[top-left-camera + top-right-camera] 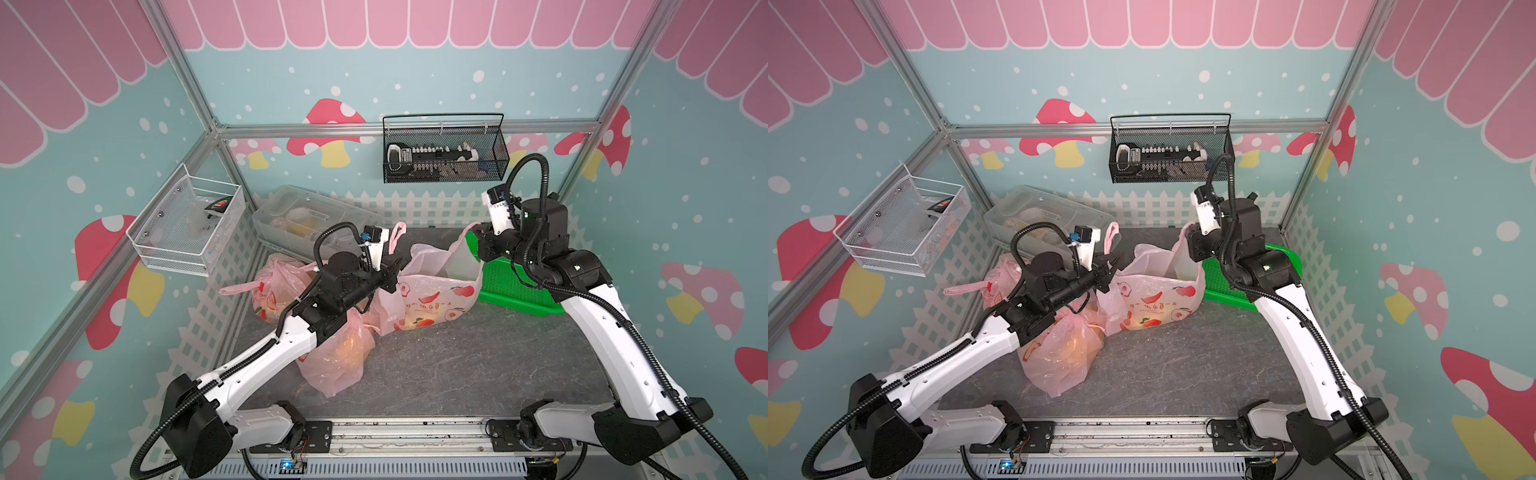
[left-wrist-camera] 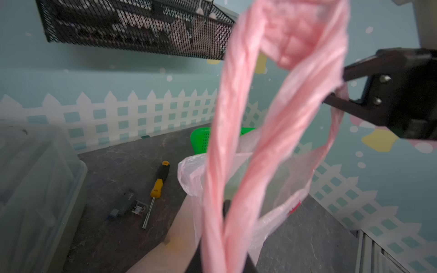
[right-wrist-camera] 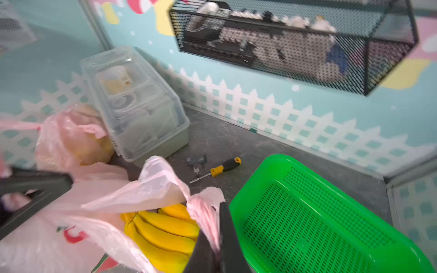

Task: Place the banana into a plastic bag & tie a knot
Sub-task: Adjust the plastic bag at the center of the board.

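Observation:
The pink plastic bag [image 1: 436, 291] [image 1: 1154, 299] stands open mid-table, printed with fruit. A bunch of yellow bananas [image 3: 165, 234] lies inside it. My left gripper [image 1: 397, 264] [image 2: 224, 248] is shut on the bag's left handle [image 2: 236, 94], which rises from the jaws as a twisted loop. My right gripper [image 3: 215, 219] [image 2: 334, 86] is at the bag's right handle [image 3: 205, 212]. Its fingers stand apart, and the pink plastic still lies between them.
A green perforated basket [image 1: 515, 286] [image 3: 307, 224] sits right of the bag. Two tied pink bags [image 1: 274, 291] [image 1: 336, 357] lie under my left arm. A clear lidded box [image 1: 303, 216] stands at the back left. A yellow-handled screwdriver [image 3: 220, 169] and a small part [image 2: 125, 205] lie behind the bag.

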Motion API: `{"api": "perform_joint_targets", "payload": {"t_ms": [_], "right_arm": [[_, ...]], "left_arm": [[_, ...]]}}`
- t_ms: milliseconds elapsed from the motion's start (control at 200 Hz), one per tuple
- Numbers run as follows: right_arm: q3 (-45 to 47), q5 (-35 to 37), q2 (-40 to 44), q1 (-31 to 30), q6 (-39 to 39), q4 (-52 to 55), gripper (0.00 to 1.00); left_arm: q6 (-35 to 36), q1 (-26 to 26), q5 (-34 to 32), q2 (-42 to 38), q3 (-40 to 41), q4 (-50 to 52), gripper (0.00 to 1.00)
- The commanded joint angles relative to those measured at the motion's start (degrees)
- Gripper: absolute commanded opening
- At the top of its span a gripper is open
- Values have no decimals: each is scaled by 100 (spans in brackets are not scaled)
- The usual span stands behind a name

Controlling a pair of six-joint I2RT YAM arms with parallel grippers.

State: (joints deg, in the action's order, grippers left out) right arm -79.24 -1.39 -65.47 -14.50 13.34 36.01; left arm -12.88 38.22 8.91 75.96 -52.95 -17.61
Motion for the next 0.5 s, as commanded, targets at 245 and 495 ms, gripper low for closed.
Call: {"api": "perform_joint_targets", "payload": {"t_ms": [245, 495], "right_arm": [[-211, -538, -772, 734, 262, -587, 50], [-541, -1011, -1197, 782, 291, -980, 26]], "left_arm": [[-8, -68, 151, -151, 118, 19, 0], [-12, -102, 209, -176, 57, 143, 0]]}}
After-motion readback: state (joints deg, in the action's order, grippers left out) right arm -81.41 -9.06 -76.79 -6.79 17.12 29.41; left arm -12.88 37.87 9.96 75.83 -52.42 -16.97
